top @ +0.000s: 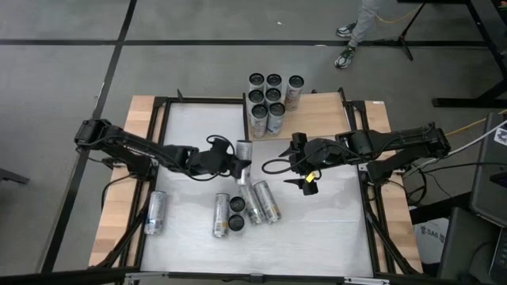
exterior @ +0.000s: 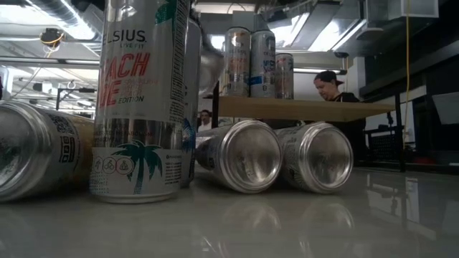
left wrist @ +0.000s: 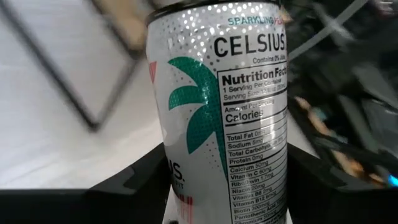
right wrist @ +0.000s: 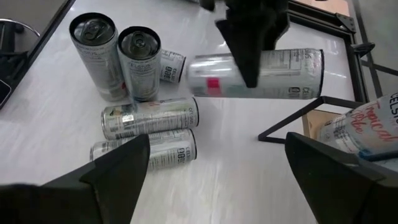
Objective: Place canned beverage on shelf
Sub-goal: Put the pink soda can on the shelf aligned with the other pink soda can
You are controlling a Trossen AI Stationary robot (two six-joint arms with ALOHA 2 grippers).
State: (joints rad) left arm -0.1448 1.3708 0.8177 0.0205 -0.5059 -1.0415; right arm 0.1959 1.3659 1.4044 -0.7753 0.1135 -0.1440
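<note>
My left gripper (top: pixel 240 164) is shut on a silver beverage can (top: pixel 244 151) with a teal palm print (left wrist: pixel 193 99), over the table's middle. The pale wooden shelf (top: pixel 326 109) stands at the far edge and bears several upright cans (top: pixel 269 96). My right gripper (top: pixel 307 176) hangs open to the right of the held can, its fingers spread wide around nothing (right wrist: pixel 217 168). More cans lie or stand on the white table (top: pixel 333 229) nearer the front. My left gripper pinches the can's round side wall (right wrist: pixel 267 70) between its two fingers (left wrist: pixel 134 180), about halfway along the can. The fingers come from the table's left, slanting a little downward, and lie across the can. The can is tilted and looks lifted clear of the table.
Near the front lie several loose cans: one at the left (top: pixel 155 212), one (top: pixel 221 214) beside two upright ones (top: pixel 236 214), and two side by side (top: pixel 261 203). A black frame (top: pixel 158 142) borders the table. A person (top: pixel 360 24) stands beyond the far edge.
</note>
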